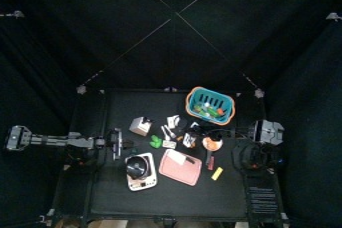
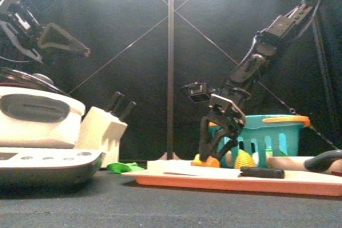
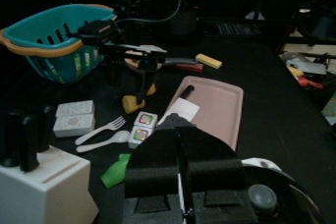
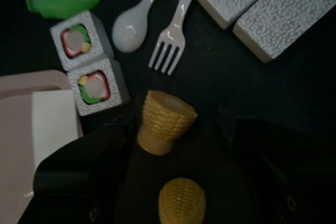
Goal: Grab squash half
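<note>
1. Right end effector [image 2: 218, 100]: jaws stand wide apart, holding nothing, poised above the squash half [image 4: 168, 122].
2. Squash half: an orange rounded piece lying on the surface [image 1: 120, 177], just beside the pink board [image 3: 217, 110] and near the teal basket [image 3: 59, 39]. No contact with either jaw is visible.
3. Left end effector [image 3: 184, 159]: at rest over the surface's left side; its jaws are closed.
4. Both wrist views show a white fork [image 4: 167, 41], a spoon [image 4: 134, 24] and two sushi rolls [image 4: 86, 63] near the squash half.
5. Front and left wrist views show the right end effector low at the pieces.
</note>
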